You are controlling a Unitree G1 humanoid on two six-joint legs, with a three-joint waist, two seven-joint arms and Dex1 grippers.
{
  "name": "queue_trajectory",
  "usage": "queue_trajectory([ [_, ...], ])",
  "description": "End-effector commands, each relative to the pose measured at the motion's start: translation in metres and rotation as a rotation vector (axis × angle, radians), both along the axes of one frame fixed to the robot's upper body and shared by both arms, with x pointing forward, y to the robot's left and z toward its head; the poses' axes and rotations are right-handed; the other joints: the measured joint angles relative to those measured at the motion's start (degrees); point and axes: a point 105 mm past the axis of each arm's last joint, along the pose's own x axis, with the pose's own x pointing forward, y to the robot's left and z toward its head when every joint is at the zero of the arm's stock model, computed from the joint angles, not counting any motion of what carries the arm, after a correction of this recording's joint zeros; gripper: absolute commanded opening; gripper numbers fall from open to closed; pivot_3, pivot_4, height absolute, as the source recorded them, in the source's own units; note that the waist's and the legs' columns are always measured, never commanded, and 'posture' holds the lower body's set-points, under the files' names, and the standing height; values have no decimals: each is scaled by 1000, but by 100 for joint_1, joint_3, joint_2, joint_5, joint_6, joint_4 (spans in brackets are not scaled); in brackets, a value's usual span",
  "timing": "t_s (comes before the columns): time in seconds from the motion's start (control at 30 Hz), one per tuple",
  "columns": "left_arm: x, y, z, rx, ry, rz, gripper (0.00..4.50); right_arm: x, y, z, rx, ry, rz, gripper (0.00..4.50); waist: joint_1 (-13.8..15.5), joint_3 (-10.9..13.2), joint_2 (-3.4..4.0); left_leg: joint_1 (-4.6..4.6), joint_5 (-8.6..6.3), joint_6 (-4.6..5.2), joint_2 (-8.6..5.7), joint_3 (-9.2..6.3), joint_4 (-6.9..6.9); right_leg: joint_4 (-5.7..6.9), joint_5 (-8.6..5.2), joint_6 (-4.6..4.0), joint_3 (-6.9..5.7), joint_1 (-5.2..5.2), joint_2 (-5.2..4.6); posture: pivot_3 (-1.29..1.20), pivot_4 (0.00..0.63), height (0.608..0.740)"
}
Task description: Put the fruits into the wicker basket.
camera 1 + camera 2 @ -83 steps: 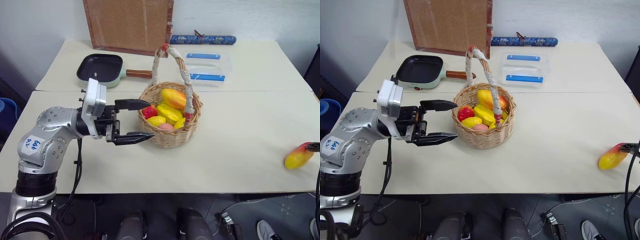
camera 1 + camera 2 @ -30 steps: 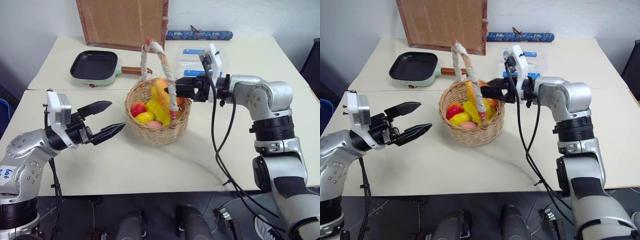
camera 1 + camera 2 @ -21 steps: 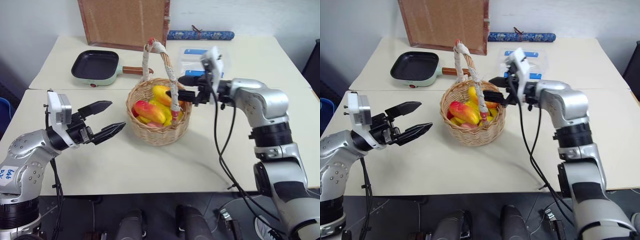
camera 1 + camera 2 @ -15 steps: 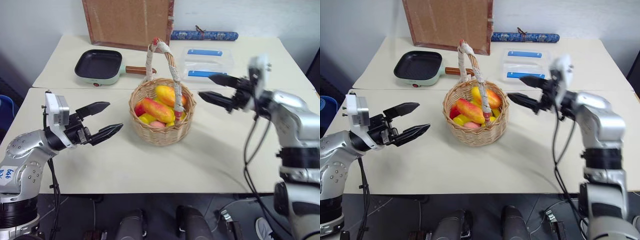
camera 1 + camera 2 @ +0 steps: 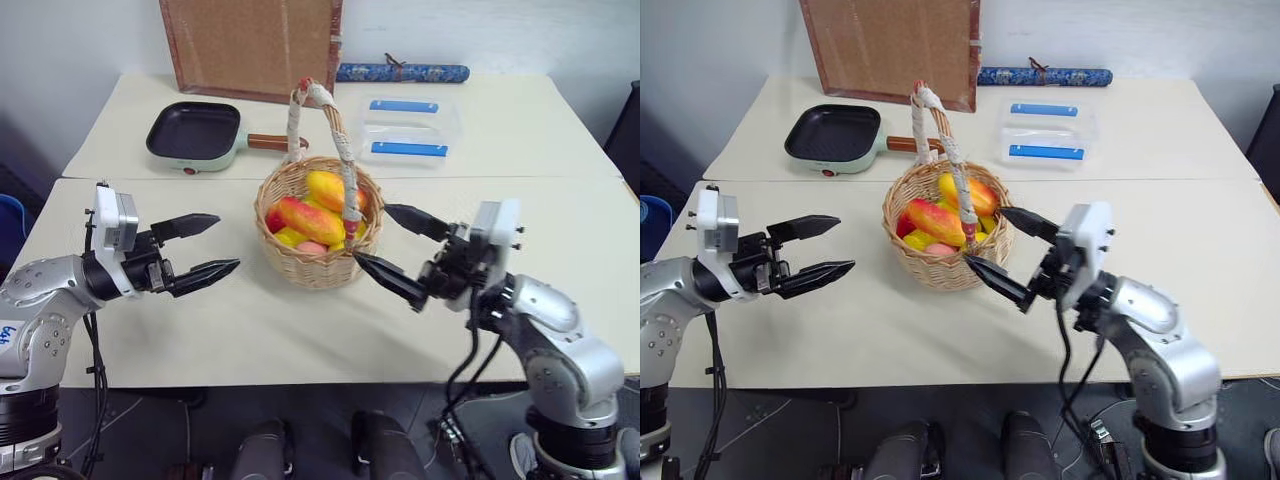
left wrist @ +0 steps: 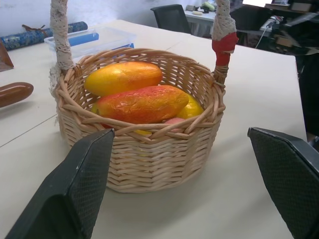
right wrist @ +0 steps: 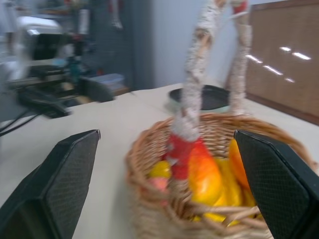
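Left gripper (image 5: 205, 246), at the middle left of the head view, hangs empty beside the basket (image 5: 318, 265) with its fingers wide apart, much as it did a second ago. At frame centre the basket sits upright on the table (image 5: 300, 330), and what is new lies inside it: a red-to-yellow mango (image 5: 312, 219) now rests across the top of the heap, over a yellow mango (image 5: 335, 188), an apple (image 5: 275, 218) and a peach (image 5: 312, 247) low at the front. A second ago the right gripper (image 5: 400, 250) was open farther off to the right; it is now closer in, at the lower right of the basket, clear of the wicker, its fingers spread and holding nothing, one tip near the handle's (image 5: 335, 130) red-wrapped foot. No loose fruit shows on the table around the basket. My reading is that the mango was the last piece to go in, but the task is not finished: the right gripper has yet to close on the handle and lift the basket.
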Motion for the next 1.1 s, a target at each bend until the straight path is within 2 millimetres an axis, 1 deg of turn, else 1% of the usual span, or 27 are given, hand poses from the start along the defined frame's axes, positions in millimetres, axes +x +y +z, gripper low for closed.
queue_trajectory([
  [0.03, -7, -4, 14, 12, -47, -18, 4500, 10, 11, 2, 18, 9, -110, 4473, -2, 0, -1, 0, 0, 0, 0, -2, 0, 0, 0, 0, -1, 0, 1, 0, 150, 740],
  [0.13, -8, -5, 16, 11, -45, -15, 4500, 19, 22, -2, 26, 34, -146, 4473, -6, -2, -3, -3, -1, -1, -2, -6, -1, 0, 0, 0, -5, 0, 0, 0, 150, 740],
  [0.17, -9, -6, 17, 10, -46, -15, 4500, 21, 31, -4, 18, 40, -126, 4473, -13, -2, -3, -4, -1, -1, -2, -5, -1, -2, 0, 0, -5, 0, 0, 0, 150, 740],
  [0.23, -10, -7, 19, 12, -47, -14, 4500, 23, 42, -8, -3, 58, -107, 4473, -46, -2, -4, -4, -1, -1, -2, -5, -1, -2, 0, 0, -4, 0, 1, 0, 150, 740],
  [0.27, -10, -7, 20, 12, -49, -11, 4500, 23, 44, -9, -6, 65, -97, 4306, -66, -2, -4, -5, -1, -1, -2, -5, -1, -2, 0, 0, -5, 0, 2, 0, 150, 740],
  [0.33, -11, -7, 22, 14, -55, -5, 4500, 25, 45, -14, -32, 78, -99, 3893, -89, -2, -4, -5, -1, -1, 0, -9, -1, 1, 0, 0, -7, 0, 3, 0, 150, 740],
  [0.43, -11, -6, 24, 13, -62, 6, 4500, 26, 45, -15, -39, 74, -89, 3002, -91, -2, -4, -5, -1, -1, -1, -9, -3, 0, 0, 0, -7, 0, 2, 0, 150, 740],
  [0.47, -11, -6, 24, 12, -64, 9, 4500, 25, 44, -13, -37, 67, -82, 2595, -91, -2, -4, -5, -1, 0, -1, -9, -3, 0, 0, 0, -7, 0, 2, 0, 150, 740],
  [0.57, -11, -6, 22, 6, -65, 15, 4500, 21, 44, -7, -21, 42, -53, 1615, -89, -2, -4, -5, -1, 0, -1, -9, -3, 0, 0, 0, -7, 0, 2, 0, 150, 740],
  [0.67, -9, -8, 19, -4, -61, 14, 4500, 19, 37, -2, -19, 15, -59, 614, -88, -2, -4, -5, -1, 0, -1, -9, -3, 0, 0, 0, -6, 0, 1, 0, 150, 740],
  [0.7, -9, -9, 18, -8, -61, 14, 4500, 19, 34, -1, -18, 9, -65, 367, -87, -2, -4, -5, -1, 0, -1, -9, -3, 0, 0, 0, -7, 0, 1, 0, 150, 740],
  [0.73, -7, -9, 17, -13, -61, 12, 4500, 20, 27, 1, -8, 4, -87, 230, -85, -2, -4, -5, -1, 0, -2, -9, -3, 0, 0, 0, -7, 0, 1, 0, 150, 740],
  [0.8, -3, -12, 15, -26, -61, 5, 4500, 22, 8, 8, 13, -26, -147, 234, -76, -3, -5, -5, -1, 0, -2, -10, -3, 0, 0, 0, -7, 1, 0, 0, 150, 740],
  [0.83, -2, -13, 14, -30, -61, 1, 4500, 22, 2, 10, 17, -34, -164, 234, -70, -3, -5, -7, -1, 0, -4, -11, -3, 0, 0, 0, -8, 1, 0, 0, 150, 740],
  [1.0, 4, -19, 7, -55, -54, -27, 4500, 19, -53, 26, 6, -129, -320, 233, -62, -3, -5, -9, -2, 2, -6, -12, -3, -3, 0, 0, -9, 1, 0, 0, 150, 740],
  [1.03, 5, -20, 6, -57, -54, -29, 4500, 19, -60, 28, 0, -143, -341, 233, -61, -3, -5, -9, -2, 2, -6, -10, -3, -4, 0, 0, -8, 1, 0, 0, 150, 740],
  [1.1, 10, -25, 4, -71, -51, -56, 4500, 16, -93, 27, -76, -169, -378, 233, -57, -3, -4, -9, -2, 2, -5, -9, -3, -5, 0, 1, -8, 1, 3, 0, 150, 740],
])
